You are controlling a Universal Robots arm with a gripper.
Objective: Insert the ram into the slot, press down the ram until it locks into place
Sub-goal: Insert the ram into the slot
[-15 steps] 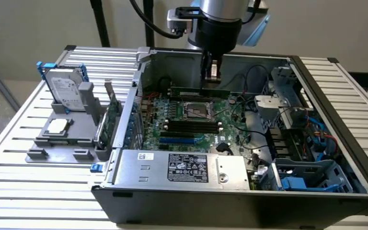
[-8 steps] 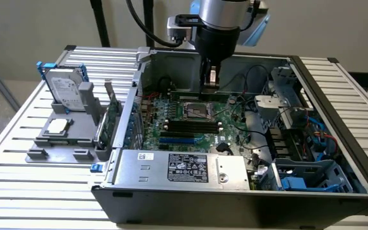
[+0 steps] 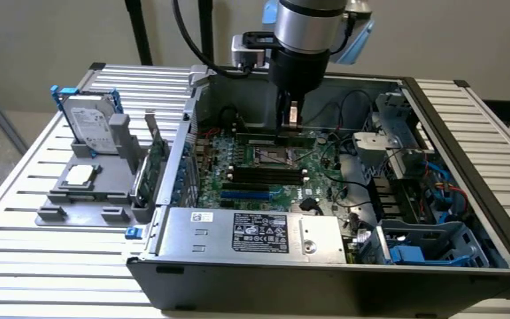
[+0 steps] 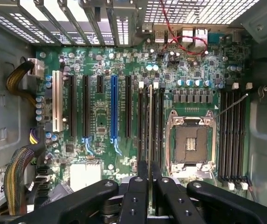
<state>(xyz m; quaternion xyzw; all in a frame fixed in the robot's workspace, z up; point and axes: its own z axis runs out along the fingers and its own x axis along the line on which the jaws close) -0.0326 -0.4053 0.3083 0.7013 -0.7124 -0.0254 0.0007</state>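
Note:
My gripper reaches down into the open computer case and is shut on the ram, a long green stick held level above the motherboard. From the wrist the ram appears edge-on as a thin pale line between my black fingers. It runs in line with a group of parallel black slots beside the CPU socket. The same slots lie lower than the stick in the exterior view. I cannot tell whether the ram touches a slot.
A second bank of black slots lies on the socket's other side. A blue slot and a white one sit further off. Outside the case stand an upright green card, a hard drive and a grey fixture.

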